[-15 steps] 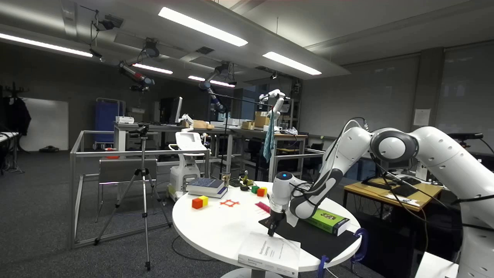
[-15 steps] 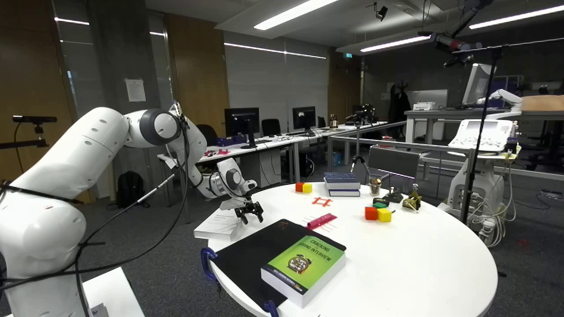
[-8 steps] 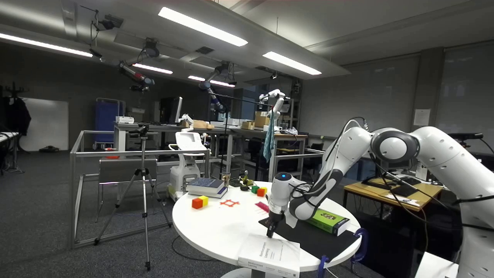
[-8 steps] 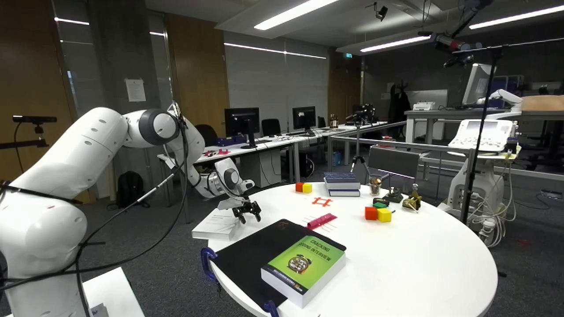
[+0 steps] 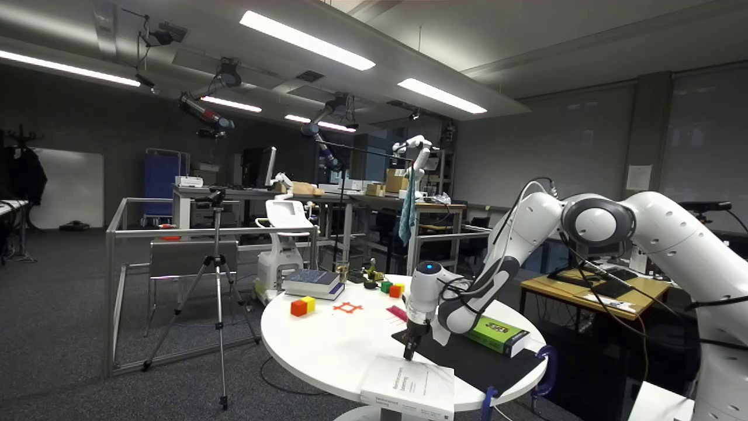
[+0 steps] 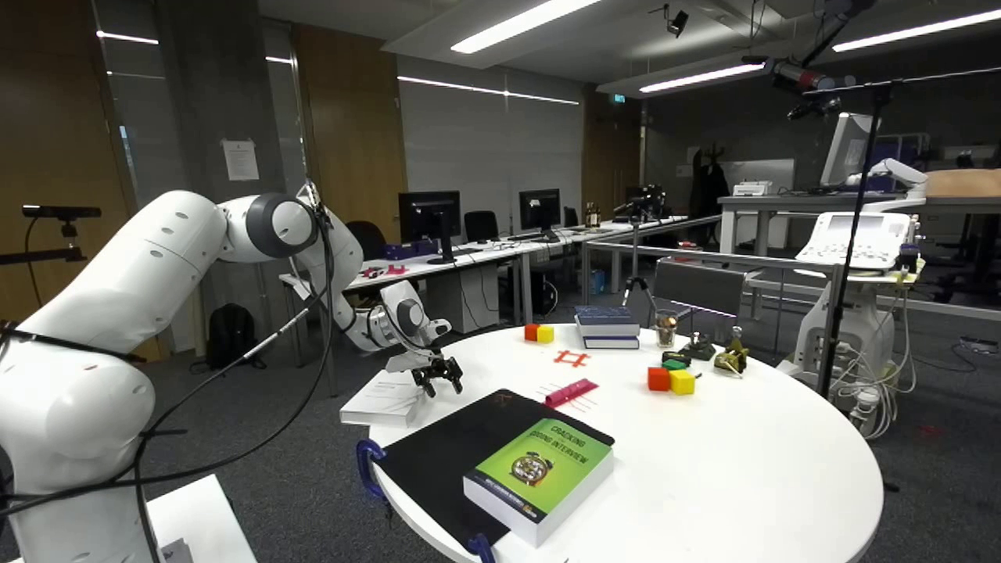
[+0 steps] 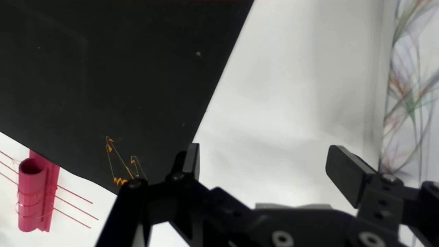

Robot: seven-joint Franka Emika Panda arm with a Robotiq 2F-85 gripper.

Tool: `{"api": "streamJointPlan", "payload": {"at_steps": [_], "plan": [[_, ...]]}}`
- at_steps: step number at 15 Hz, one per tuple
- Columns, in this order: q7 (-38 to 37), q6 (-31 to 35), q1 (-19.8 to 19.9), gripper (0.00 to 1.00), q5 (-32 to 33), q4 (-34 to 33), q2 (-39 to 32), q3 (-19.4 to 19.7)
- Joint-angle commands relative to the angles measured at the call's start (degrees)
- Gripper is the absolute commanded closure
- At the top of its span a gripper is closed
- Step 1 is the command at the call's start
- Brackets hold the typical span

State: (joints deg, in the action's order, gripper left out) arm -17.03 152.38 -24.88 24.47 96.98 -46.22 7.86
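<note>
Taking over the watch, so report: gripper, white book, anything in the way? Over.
Gripper open, nothing between its jaws. White book beside it, touch unclear, overhanging the table. Nothing seen in the way; black mat nearby.

Since a second ago, the white book [image 6: 383, 400] has slid slightly toward nine o'clock in an exterior view. The hand [image 6: 443, 389] has shifted the same way, about as little.
</note>
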Motion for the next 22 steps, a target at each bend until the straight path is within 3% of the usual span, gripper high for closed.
{"api": "streamJointPlan", "payload": {"at_steps": [1, 11, 22], "plan": [[0.34, -2.66, -1.31, 0.0, 0.39, -1.85, -0.81, 0.69], [0.35, -3.56, -1.92, 0.0, 0.46, -2.63, -0.99, 0.62], [0.6, -8.53, 0.86, 0.0, -0.5, -5.95, 0.83, 1.52]]}}
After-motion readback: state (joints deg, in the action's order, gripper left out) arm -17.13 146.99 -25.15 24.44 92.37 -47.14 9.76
